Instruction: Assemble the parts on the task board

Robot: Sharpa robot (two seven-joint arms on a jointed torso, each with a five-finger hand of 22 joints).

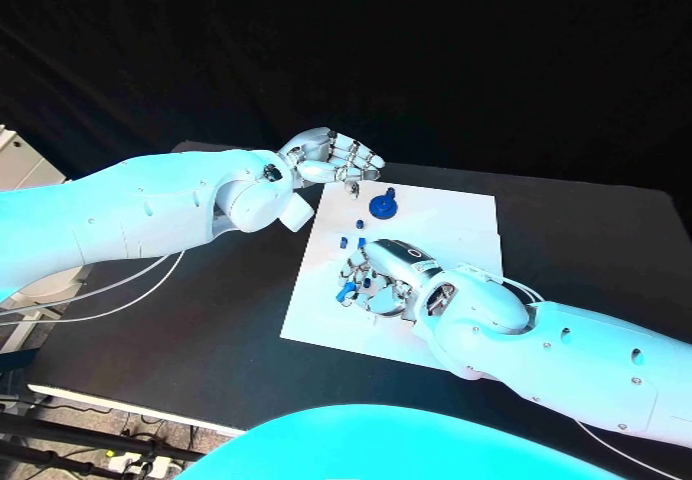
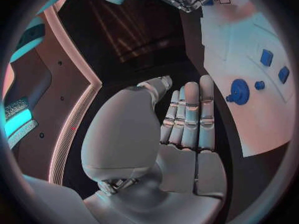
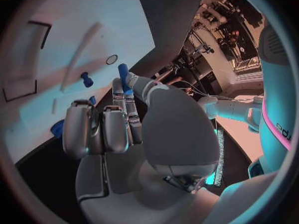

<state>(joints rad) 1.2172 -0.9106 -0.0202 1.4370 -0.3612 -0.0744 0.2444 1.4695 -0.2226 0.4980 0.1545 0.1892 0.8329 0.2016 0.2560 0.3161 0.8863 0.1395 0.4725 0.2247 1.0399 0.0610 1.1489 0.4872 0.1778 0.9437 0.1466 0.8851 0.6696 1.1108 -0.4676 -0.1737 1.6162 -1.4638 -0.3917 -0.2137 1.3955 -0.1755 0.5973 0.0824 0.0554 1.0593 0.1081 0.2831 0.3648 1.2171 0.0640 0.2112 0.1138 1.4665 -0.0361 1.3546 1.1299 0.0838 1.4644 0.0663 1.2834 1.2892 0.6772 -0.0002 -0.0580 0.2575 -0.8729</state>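
Right hand (image 1: 392,278), jointed silver metal on a smooth white arm, lies low over the flat white task board (image 1: 447,225); a slim blue rod-shaped part (image 3: 124,78) is pinched at its fingertips. More small blue parts (image 1: 348,291) sit just beside those fingers. Left hand (image 1: 335,155) hovers at the board's far edge, fingers curled in, holding nothing. A round blue disc with a stub (image 1: 382,206) lies near it, between the hands.

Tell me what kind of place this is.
Probably a robotics lab test bench: a black table with a white task board, small blue parts, and cables trailing off the table's edge.
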